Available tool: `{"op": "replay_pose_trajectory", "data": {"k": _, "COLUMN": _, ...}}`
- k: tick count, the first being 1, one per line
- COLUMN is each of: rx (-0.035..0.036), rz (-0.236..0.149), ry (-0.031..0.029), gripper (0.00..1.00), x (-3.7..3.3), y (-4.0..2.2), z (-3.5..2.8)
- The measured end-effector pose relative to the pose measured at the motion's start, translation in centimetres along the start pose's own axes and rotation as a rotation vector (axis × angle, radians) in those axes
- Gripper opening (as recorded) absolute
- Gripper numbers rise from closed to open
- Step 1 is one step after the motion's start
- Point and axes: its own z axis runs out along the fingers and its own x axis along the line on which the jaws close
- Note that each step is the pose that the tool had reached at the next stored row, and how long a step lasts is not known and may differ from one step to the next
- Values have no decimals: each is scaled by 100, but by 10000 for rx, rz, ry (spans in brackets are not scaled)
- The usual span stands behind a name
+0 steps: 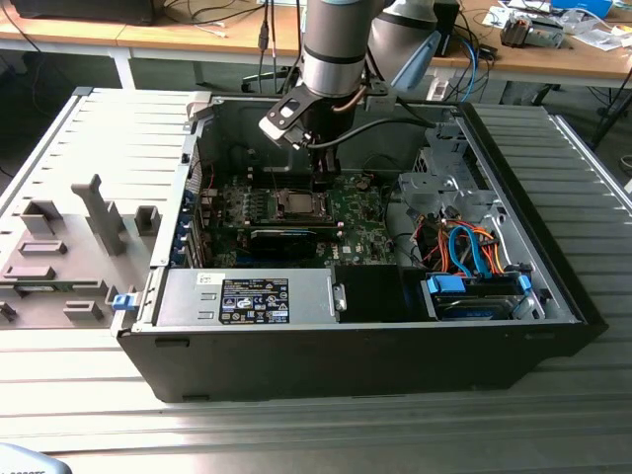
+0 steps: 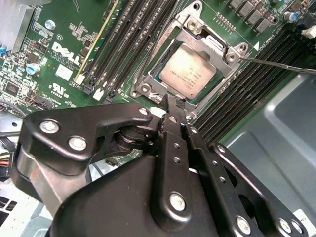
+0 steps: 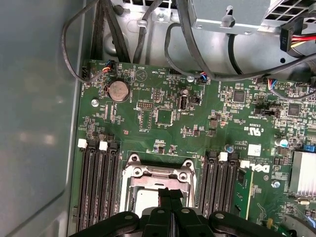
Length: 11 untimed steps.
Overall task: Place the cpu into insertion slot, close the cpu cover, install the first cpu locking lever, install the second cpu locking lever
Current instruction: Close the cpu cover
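Gripper (image 2: 171, 102) fingers are pressed together with nothing visible between them, the tip hanging just at the edge of the insertion slot (image 2: 144, 88) on the green motherboard (image 2: 54, 74). In the second wrist view the cpu (image 2: 190, 74) sits flat inside the slot, pale metal face up, and the cpu cover (image 2: 207, 42) lies down around it, its square window framing the chip. A thin metal lever (image 2: 276, 64) runs out from one corner of the slot across the long black memory slots (image 2: 133, 44); whether it is latched I cannot tell. In the first wrist view the gripper (image 3: 170, 193) overlaps the edge of the slot (image 3: 155, 173), part of the cpu (image 3: 143, 201) shows beside the fingertips, and a round coin battery (image 3: 118, 91) sits farther off on the board. In the exterior view the arm (image 1: 336, 39) reaches down into the open computer case (image 1: 296, 355), with the gripper (image 1: 322, 183) just beside the slot (image 1: 296, 204) toward the exterior view's right. A grey tray of fixtures (image 1: 59, 247) lies outside the case on the exterior view's left.
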Motion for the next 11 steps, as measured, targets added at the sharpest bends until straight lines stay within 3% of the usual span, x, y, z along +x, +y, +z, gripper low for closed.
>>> {"op": "replay_pose_trajectory", "data": {"k": 11, "rx": 0, "rz": 0, "ry": 1, "gripper": 11, "x": 3, "y": -26, "z": 17}}
